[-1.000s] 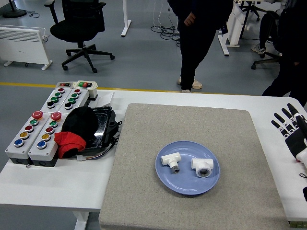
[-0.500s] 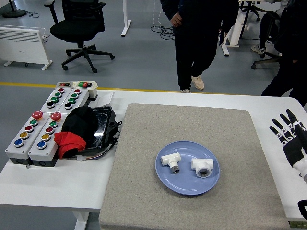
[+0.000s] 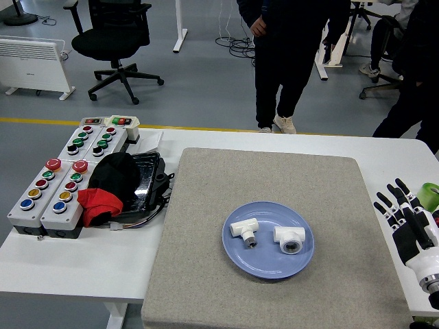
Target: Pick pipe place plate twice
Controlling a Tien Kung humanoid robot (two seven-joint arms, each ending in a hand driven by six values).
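Partly cropped green object [image 3: 431, 195], right edge

Mat [image 3: 274, 205] covers the middle of the surface [image 3: 75, 257]. Plate [image 3: 268, 260] sits on the mat, slightly toward the near side. Two pipe fittings lie in the plate: left fitting [image 3: 244, 229], right fitting [image 3: 289, 238], side by side, apart. Left of the mat: tray [image 3: 147, 179] with cloth bundle [image 3: 108, 186] on it, button boxes [image 3: 62, 179] further left. Right hand [image 3: 407, 223] at the surface's right edge, right of the mat. A person [image 3: 291, 41] stands behind the surface.

2 white pipes [image 3: 243, 229] [image 3: 290, 238] on blue plate [image 3: 264, 264]
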